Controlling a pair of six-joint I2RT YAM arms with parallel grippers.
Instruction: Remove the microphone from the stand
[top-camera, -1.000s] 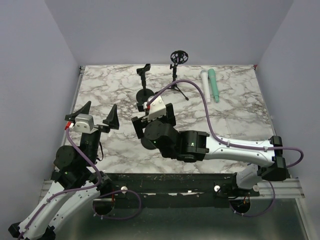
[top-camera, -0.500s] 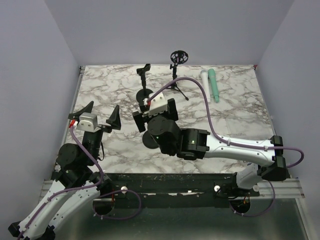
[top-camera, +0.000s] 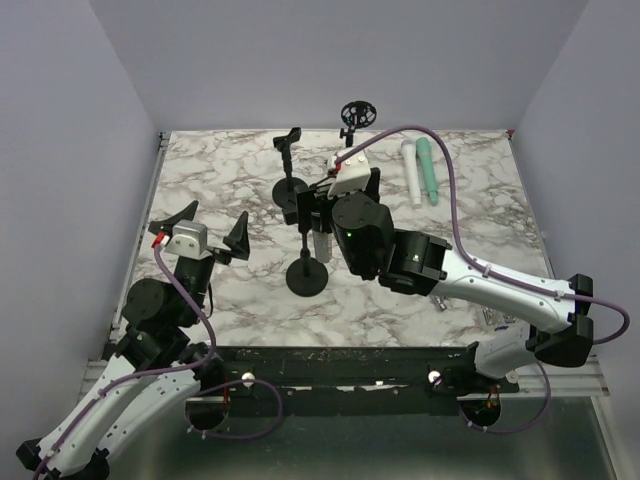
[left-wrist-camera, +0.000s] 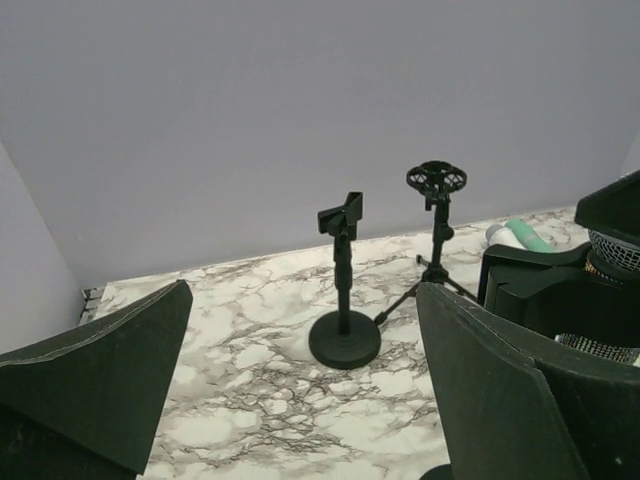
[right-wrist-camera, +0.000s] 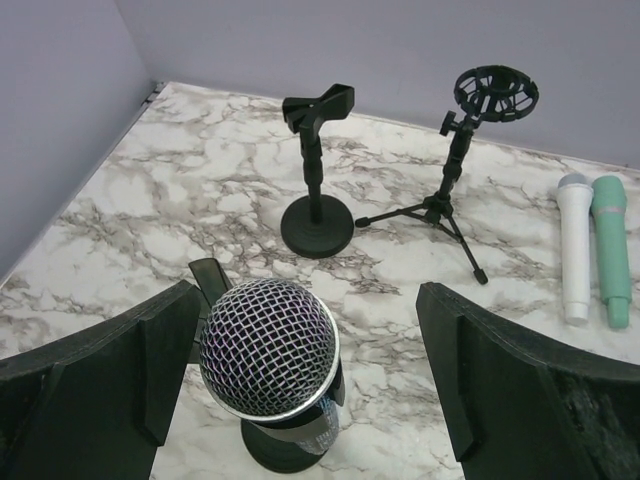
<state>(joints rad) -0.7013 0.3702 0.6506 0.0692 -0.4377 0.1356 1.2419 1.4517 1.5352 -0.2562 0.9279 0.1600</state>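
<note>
Microphone (right-wrist-camera: 268, 345) stood upright in its stand (top-camera: 307, 279) near table centre, not yet removed | right gripper (right-wrist-camera: 307, 300) wide open, straddling the head, holding nothing | left gripper (left-wrist-camera: 305, 300) at the stand's 8 o'clock, wide open, empty | grasp and lift outstanding.

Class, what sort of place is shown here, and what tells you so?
Probably a robot test booth: plain grey walls box in a marble-patterned table, with a left arm and right arm mounted at its near edge.
</note>
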